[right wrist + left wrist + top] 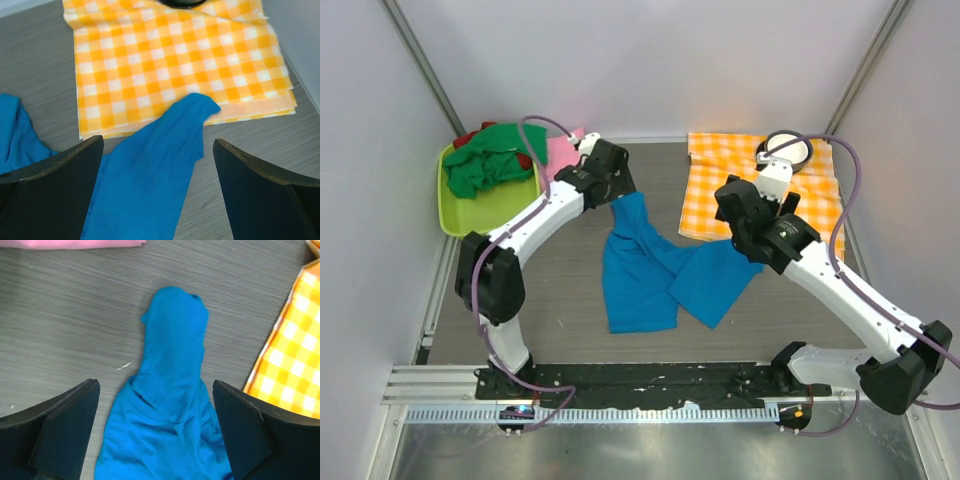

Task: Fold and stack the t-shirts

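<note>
A bright blue t-shirt (650,270) lies crumpled and spread in two lobes on the grey table. My left gripper (612,190) hovers over its far left end, open. In the left wrist view the blue t-shirt (172,390) lies on the table between the wide-apart fingers of the left gripper (155,390), untouched. My right gripper (748,228) is over the shirt's right end, open. In the right wrist view the right gripper (157,142) stands above the blue t-shirt (150,175), whose tip overlaps the checked cloth. A green t-shirt (490,160) and a red one (470,137) are bunched at the back left, with a pink one (560,155) beside them.
A lime green tray (470,215) at the back left holds the green and red shirts. An orange-and-white checked cloth (740,185) lies folded at the back right, with a round black-and-white object (785,150) on its far edge. White walls close in on both sides.
</note>
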You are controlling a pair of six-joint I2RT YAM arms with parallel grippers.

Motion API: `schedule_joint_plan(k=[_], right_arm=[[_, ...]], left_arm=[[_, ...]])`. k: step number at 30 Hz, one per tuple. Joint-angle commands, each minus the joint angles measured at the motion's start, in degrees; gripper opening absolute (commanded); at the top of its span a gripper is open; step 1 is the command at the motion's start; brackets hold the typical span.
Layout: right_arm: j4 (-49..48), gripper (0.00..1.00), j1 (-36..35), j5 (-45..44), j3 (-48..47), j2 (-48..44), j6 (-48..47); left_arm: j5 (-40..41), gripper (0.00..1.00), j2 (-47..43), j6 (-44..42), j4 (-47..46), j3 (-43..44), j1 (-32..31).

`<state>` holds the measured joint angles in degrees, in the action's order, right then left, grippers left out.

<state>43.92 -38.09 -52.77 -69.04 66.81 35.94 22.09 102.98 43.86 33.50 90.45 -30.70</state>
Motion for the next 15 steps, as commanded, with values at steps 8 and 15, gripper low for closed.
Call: schedule_joint_plan(k=[8, 15], right_arm=[[-8.68, 1.00, 0.12, 25.16, -7.15, 6.55, -9.93], [-11.65, 1.00, -0.85, 34.58, -15.68, 23.97, -13.62]], left_arm=[[4.99, 1.00, -27.55, 6.33, -1.50, -14.94, -0.15], [-1.86, 0.98, -41.27, 16.51, -9.14, -37.61, -1.29]])
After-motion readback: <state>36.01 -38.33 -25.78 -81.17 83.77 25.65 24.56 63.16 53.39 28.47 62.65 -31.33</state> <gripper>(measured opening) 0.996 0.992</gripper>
